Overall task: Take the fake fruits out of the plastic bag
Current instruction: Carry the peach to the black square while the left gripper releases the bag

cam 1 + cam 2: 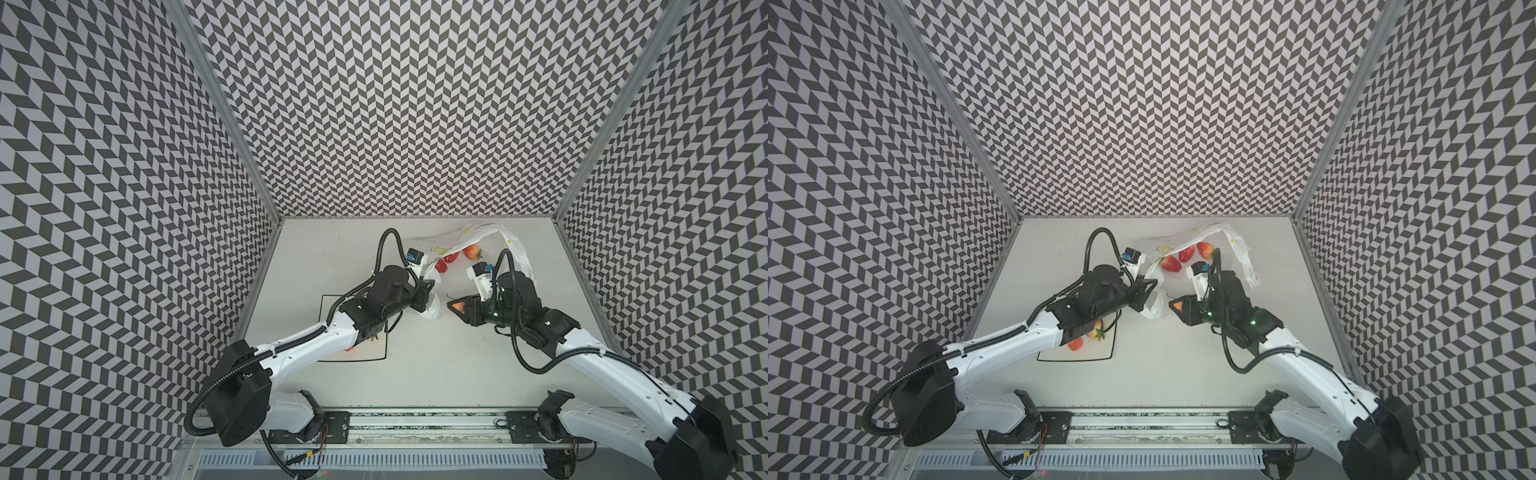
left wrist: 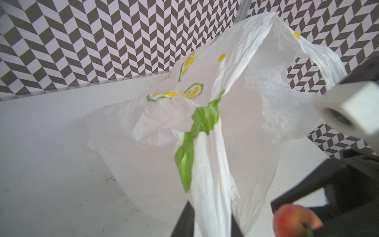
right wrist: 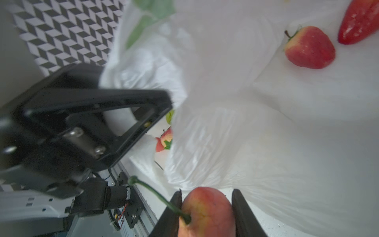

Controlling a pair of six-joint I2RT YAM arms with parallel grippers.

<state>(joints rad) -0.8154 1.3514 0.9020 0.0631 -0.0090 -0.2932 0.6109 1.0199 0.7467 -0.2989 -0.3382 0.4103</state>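
Note:
The plastic bag (image 1: 514, 248) (image 1: 1239, 249), white with lemon prints, lies crumpled at the back of the table. One bunched fold (image 2: 211, 205) runs between the parted fingers of my left gripper (image 1: 428, 297) (image 1: 1148, 296) (image 2: 211, 225). My right gripper (image 1: 454, 306) (image 1: 1175, 306) (image 3: 207, 191) is shut on an orange-pink stemmed fruit (image 3: 207, 211) (image 2: 295, 221), held clear of the bag. Three reddish fruits (image 1: 472, 252) (image 1: 1171, 263) (image 3: 309, 47) lie on the bag's spread plastic behind both grippers.
A square black-rimmed white plate (image 1: 1075, 358) (image 1: 353, 359) sits under my left arm, holding a strawberry (image 1: 1096, 330) and an orange-pink ball (image 1: 1075, 344). Patterned walls (image 1: 415, 124) close in the back and sides. A rail (image 1: 415, 419) runs along the front.

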